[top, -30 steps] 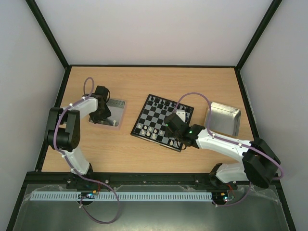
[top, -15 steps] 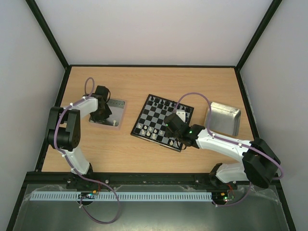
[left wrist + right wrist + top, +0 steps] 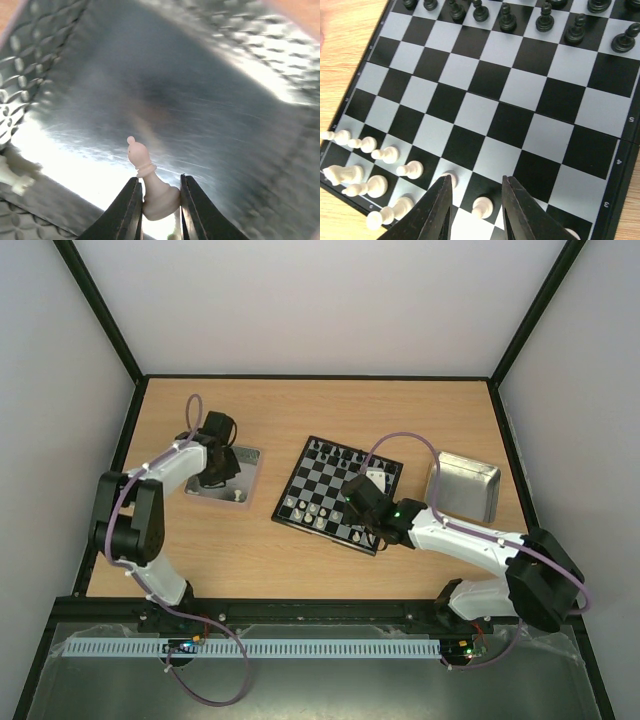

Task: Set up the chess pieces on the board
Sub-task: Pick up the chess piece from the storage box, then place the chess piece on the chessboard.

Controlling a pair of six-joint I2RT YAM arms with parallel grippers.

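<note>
The board (image 3: 322,476) lies flat mid-table. Black pieces (image 3: 507,20) stand along its far side and cream-white pieces (image 3: 385,154) along its near-left side. My left gripper (image 3: 159,192) is shut on a cream-white bishop (image 3: 150,185), gripped at its base and held above the left metal tray (image 3: 246,462). Another white piece (image 3: 12,175) lies in that tray. My right gripper (image 3: 476,186) is open low over the board's near edge, its jaws either side of a white pawn (image 3: 481,206) without touching it. In the top view it (image 3: 352,512) sits over the board's near side.
A second metal tray (image 3: 464,486) stands to the right of the board. Bare wooden table lies between the left tray and the board. Black frame rails run along the table's edges.
My left gripper has risen and shifted back over the left tray, with the bishop in it. A white piece still shows at the tray's near edge. The right arm has not moved.
</note>
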